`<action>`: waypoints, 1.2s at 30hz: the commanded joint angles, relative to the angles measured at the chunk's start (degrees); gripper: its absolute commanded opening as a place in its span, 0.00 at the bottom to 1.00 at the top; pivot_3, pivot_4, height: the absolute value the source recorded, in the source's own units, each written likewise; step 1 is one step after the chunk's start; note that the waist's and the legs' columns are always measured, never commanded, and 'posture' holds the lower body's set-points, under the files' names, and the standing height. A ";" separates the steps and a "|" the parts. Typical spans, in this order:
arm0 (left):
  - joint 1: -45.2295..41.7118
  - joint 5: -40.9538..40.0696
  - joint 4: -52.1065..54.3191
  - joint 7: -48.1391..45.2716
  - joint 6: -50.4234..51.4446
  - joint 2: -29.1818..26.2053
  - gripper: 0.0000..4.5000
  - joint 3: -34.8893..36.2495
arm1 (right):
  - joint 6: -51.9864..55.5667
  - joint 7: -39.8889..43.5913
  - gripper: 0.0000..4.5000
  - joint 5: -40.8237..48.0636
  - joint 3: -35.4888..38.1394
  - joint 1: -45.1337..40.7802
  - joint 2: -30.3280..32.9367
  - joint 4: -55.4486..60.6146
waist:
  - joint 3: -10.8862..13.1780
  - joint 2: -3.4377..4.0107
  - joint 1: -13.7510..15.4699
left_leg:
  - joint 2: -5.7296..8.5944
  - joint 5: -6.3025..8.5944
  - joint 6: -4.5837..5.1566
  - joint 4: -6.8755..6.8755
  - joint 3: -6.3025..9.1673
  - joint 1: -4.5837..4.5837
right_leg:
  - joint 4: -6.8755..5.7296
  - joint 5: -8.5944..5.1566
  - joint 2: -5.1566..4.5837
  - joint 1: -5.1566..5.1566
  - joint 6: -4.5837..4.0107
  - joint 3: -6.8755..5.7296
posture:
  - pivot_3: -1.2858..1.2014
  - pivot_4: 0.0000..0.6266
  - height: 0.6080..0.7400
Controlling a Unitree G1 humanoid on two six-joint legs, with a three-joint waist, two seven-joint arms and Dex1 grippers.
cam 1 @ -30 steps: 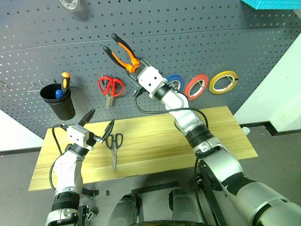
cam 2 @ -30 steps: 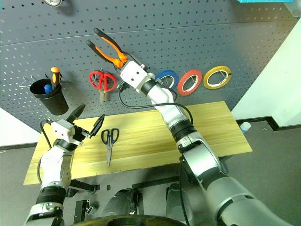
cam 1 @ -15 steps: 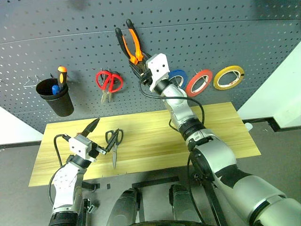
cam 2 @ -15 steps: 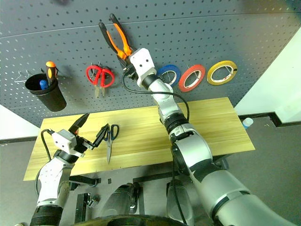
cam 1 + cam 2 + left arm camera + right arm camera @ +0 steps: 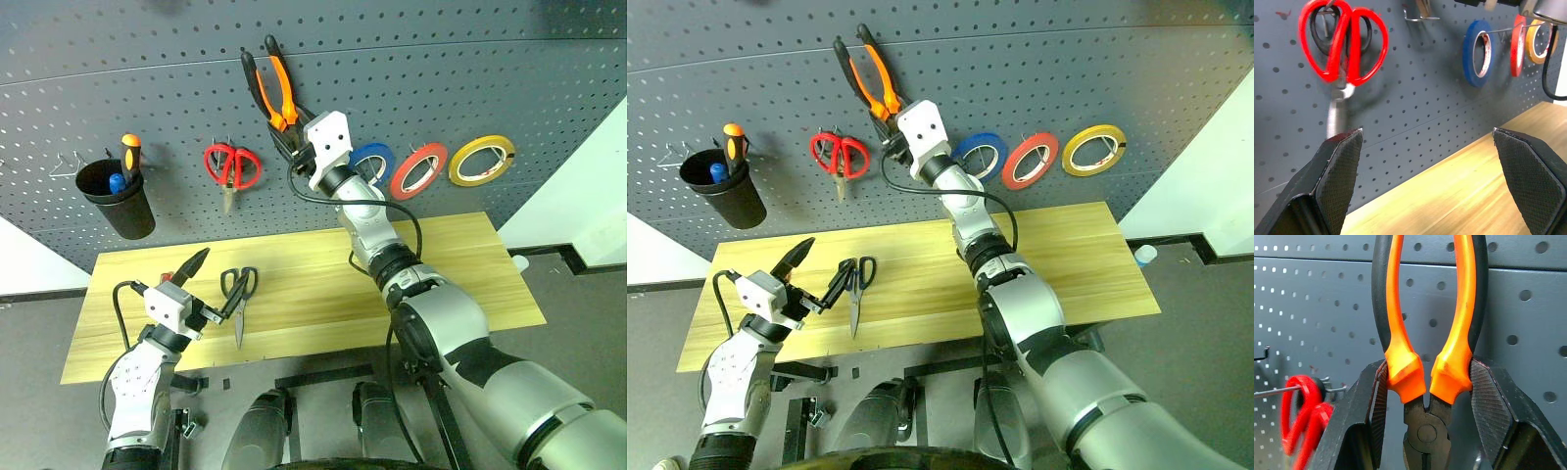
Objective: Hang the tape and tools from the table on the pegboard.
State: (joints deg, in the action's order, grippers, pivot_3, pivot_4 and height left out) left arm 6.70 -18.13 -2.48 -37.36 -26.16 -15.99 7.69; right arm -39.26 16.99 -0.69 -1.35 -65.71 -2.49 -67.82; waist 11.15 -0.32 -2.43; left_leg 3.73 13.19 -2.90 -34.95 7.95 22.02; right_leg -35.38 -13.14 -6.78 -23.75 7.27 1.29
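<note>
The table (image 5: 431, 269) is a light yellowish wood-grain top, standing against the pegboard (image 5: 411, 78), a dark grey metal panel with a regular grid of small round holes. At 3 o'clock of the board there is a white wall, and under the table a dark floor.

On the board hang, from 9 to 3 o'clock, a black cup (image 5: 120, 201) with an orange-and-black screwdriver (image 5: 131, 157) inside, the red-handled scissors (image 5: 231, 169), a blue tape roll (image 5: 372, 162), the thin red tape roll (image 5: 418, 169) (already on its hook) and a yellow tape roll (image 5: 481, 160).

The right gripper (image 5: 1424, 396) is raised at the board and grasps the orange-and-black pliers (image 5: 273, 90) just below the handles, which point to 12 o'clock, close to the panel. Its fingers (image 5: 1491, 404) have a fine cross-hatched rubber surface.

The left gripper (image 5: 208, 287) hovers over the table's 9 o'clock part with its jaws spread wide and nothing between them. The dark-handled steel scissors (image 5: 238, 299) lie flat on the wood just beside it, blades toward the front edge.
</note>
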 commanded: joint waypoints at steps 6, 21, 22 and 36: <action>0.45 -0.50 2.78 0.34 0.46 -0.14 0.99 -0.32 | -2.18 -4.50 0.46 -2.83 0.20 -3.79 0.94 -1.50 | 0.01 0.02 -0.01 | 0.00 -0.01 -0.01 0.00 -0.02 0.40 | -0.10 0.06 0.01 -0.50 0.06 0.02 | 0.55 0.30 1.00; 0.55 0.46 3.22 2.59 1.86 -0.70 0.99 0.84 | -9.33 -2.43 0.98 -6.33 -2.49 0.97 2.97 3.50 | 0.03 0.00 -0.06 | -0.01 -0.01 -0.01 -0.03 -0.05 0.42 | -0.10 0.08 0.02 -0.50 0.04 0.02 | 0.54 0.28 1.00; 1.77 0.44 5.00 3.80 3.60 -0.68 0.99 1.03 | -11.54 -0.45 0.98 -6.78 -3.85 3.44 3.90 7.03 | 0.03 0.00 -0.07 | -0.01 -0.01 -0.01 -0.03 -0.05 0.41 | -0.09 0.08 0.02 -0.50 0.04 0.02 | 0.54 0.27 1.00; 5.64 11.68 19.06 27.74 39.19 5.77 0.99 -4.89 | 18.48 25.45 0.98 8.98 -12.62 42.07 25.23 70.53 | 0.00 -0.14 1.82 | -0.05 0.00 -0.02 -0.23 -0.09 0.37 | -0.01 -0.08 0.01 -0.25 0.08 0.02 | 0.54 0.26 1.00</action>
State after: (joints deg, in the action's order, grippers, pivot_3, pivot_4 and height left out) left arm 13.43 -8.64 13.96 -12.40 8.09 -10.29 3.66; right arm -24.81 39.66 4.89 -13.66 -24.36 21.78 -3.87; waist 11.15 -0.46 -0.61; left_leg 3.66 13.19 -2.92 -35.19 7.86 22.39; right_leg -35.36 -13.29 -6.78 -23.98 7.37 1.28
